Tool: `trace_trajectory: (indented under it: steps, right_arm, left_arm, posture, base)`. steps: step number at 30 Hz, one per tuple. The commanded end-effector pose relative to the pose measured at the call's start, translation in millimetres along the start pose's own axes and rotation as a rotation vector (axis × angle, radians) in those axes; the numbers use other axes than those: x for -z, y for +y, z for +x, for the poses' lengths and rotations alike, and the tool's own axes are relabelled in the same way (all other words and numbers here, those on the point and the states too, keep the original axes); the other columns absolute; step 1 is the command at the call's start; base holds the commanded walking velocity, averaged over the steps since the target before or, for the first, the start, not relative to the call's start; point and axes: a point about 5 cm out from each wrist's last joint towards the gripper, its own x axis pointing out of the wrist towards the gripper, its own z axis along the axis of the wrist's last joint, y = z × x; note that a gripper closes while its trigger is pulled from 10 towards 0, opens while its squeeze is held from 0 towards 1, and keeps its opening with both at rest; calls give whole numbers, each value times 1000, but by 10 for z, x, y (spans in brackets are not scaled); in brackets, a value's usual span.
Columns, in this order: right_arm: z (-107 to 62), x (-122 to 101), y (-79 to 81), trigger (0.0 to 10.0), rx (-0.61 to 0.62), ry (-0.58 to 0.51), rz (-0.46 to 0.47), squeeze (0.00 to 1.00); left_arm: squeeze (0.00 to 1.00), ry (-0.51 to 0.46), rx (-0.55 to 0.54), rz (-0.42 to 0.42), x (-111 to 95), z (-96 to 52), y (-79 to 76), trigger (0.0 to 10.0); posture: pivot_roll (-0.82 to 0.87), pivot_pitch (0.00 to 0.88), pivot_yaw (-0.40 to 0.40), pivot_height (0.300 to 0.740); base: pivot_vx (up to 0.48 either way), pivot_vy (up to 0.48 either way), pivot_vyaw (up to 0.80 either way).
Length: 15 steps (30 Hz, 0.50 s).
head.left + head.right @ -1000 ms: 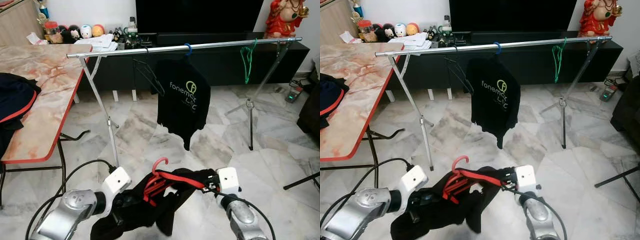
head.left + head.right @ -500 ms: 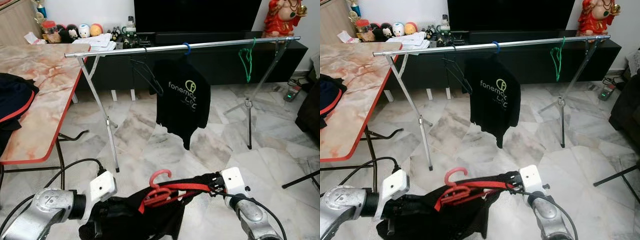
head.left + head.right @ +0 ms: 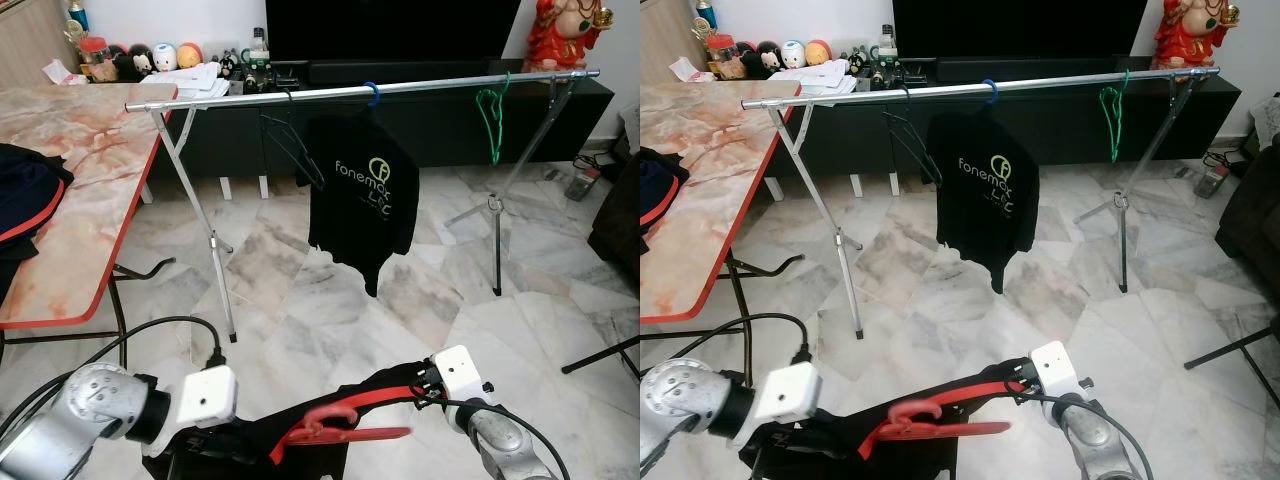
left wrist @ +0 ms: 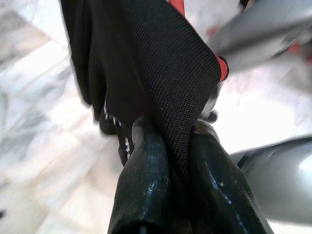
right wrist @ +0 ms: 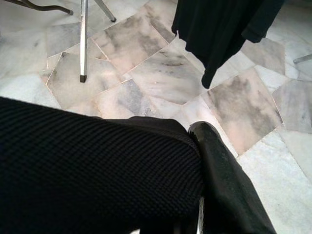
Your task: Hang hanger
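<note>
Red plastic hanger (image 3: 335, 425) tipped flat, black mesh garment (image 4: 161, 73) pinched

Count: 1 clothes rail (image 3: 400, 88), 4 hangers (red (image 3: 335, 425), blue (image 3: 372, 94), green (image 3: 490, 110), black (image 3: 292, 140)), 2 black shirts (image 3: 358, 195) (image 4: 146, 68), 1 table (image 3: 80, 170).

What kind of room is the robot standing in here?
Probably a home living room: a dark TV console along the wall, a marble tile floor, and a metal clothes rack with a black T-shirt.
</note>
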Motion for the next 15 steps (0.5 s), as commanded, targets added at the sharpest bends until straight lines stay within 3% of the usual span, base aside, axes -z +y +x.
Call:
trace_trajectory:
  steps: [1,2,3,4,7,8,9,11,15]
  right_arm:
    - [-23,-11,-123,0,41,2,13,0]
    - [-18,-18,-116,0,31,0,15,0]
    - [-9,-41,-91,4353,3,-14,24,0]
    - [0,-63,-63,10000,-30,-31,46,0]
    - [7,-79,-37,10000,-59,-42,67,0]
    - [10,-80,-26,10000,-73,-39,66,776]
    - [12,-74,9,10000,-112,-34,65,1000]
    - [6,-49,119,10000,-242,-16,37,1000]
    - [-11,-21,186,10000,-355,13,7,1000]
  left_arm:
    - [0,92,7,13,120,-36,-10,10000]
    - [0,85,8,11,118,-25,-13,10000]
    - [0,65,10,2,90,-6,-21,10000]
    - [0,58,14,3,76,5,-32,10000]
    - [0,60,16,6,77,12,-35,10000]
    - [0,58,18,7,76,19,-35,10000]
    - [0,57,19,9,79,28,-35,10000]
    - [0,49,22,8,74,49,-37,10000]
    - [0,42,22,5,66,56,-32,10000]
  posture:
    - [57,124,-15,740]
    - [53,124,-15,740]
    - [53,124,-15,740]
    - [57,125,-15,740]
    - [56,125,-14,740]
    - [56,126,-14,740]
    - [56,124,-12,740]
    - [55,123,-11,740]
    - [55,123,-9,740]
  base:
    - [0,0,0]
    - [0,0,0]
    - [0,0,0]
    - [0,0,0]
    - [0,0,0]
    - [0,0,0]
    - [0,0,0]
    - [0,0,0]
    - [0,0,0]
